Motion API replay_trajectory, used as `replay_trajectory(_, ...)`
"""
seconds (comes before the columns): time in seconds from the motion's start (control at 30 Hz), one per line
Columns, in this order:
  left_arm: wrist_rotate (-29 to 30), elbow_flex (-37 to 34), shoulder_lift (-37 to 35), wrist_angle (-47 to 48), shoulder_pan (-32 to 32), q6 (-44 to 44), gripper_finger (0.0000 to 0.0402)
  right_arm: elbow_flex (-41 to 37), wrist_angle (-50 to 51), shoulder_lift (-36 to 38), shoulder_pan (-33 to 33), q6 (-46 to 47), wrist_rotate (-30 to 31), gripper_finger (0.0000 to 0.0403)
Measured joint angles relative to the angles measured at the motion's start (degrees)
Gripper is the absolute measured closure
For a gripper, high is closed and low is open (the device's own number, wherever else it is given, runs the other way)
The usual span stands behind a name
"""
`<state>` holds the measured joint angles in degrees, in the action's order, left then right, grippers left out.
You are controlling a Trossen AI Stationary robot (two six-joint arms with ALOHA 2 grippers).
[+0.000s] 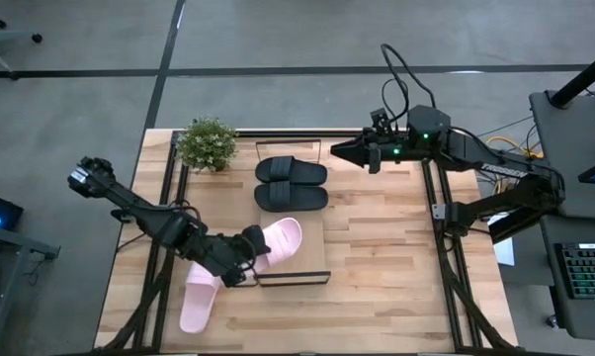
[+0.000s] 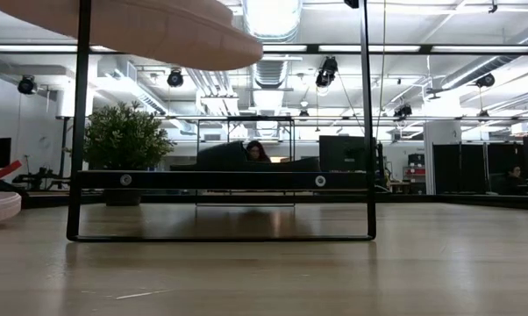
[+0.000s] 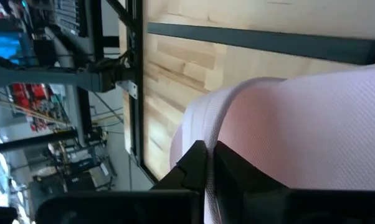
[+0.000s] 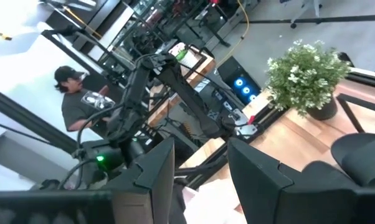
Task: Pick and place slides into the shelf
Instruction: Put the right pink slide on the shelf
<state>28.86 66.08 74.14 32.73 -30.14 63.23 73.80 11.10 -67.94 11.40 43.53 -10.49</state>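
Observation:
My left gripper (image 1: 246, 259) is shut on a pale pink slide (image 1: 280, 241), which hangs in the air over the near end of the shelf (image 1: 312, 237); the low view shows this slide (image 2: 159, 31) high above the shelf's dark frame (image 2: 220, 180). The other pink slide (image 1: 199, 297) lies flat on the table, left of the shelf. Two black slides (image 1: 291, 183) lie side by side on the shelf's far part. My right gripper (image 1: 342, 150) hovers open to the right of the shelf's far end, with nothing between its fingers (image 4: 156, 171). My left gripper pinches a thin edge of the pink slide (image 3: 207, 163) between its two fingers, at the slide's end toward the table's left. The fingers come from the table's left, slanting down. The slide is lifted clear of table and shelf and reaches out beyond the fingers toward the right.
A potted plant (image 1: 207, 143) stands at the table's far left corner, beside the shelf's far end. Dark frame rails (image 1: 441, 247) run along both sides of the table. Bare wood lies right of the shelf. A person (image 4: 75, 99) sits in the room beyond.

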Motion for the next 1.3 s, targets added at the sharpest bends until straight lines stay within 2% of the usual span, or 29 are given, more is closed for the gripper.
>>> replay_trajectory(0.13,-1.3,0.0,0.8,-3.5,1.9,3.5,0.0401,0.0,-0.1,-0.1,-0.5,0.0,-0.1,0.0262)
replay_trajectory(0.37,-3.0,0.0,2.6,-7.9,5.9,3.9,0.0401,0.0,-0.1,-0.1,-0.8,0.4,0.0,0.0262)
replay_trajectory(0.8,-10.3,0.0,3.6,-7.8,8.1,15.4,0.0401,0.0,-0.1,-0.2,-0.8,0.0,0.0,0.0262)
replay_trajectory(0.97,-10.8,0.0,3.6,-10.6,9.6,15.3,0.0401,0.0,-0.1,-0.2,-0.8,0.0,0.1,0.0262)
replay_trajectory(1.1,-14.0,0.0,3.6,-16.4,11.0,15.7,0.0401,0.0,-0.1,-0.2,-0.8,0.0,0.1,0.0262)
replay_trajectory(1.3,-15.9,-0.1,4.3,-18.1,11.8,20.7,0.0401,0.0,-0.6,-0.2,-0.8,0.2,0.2,0.0262)
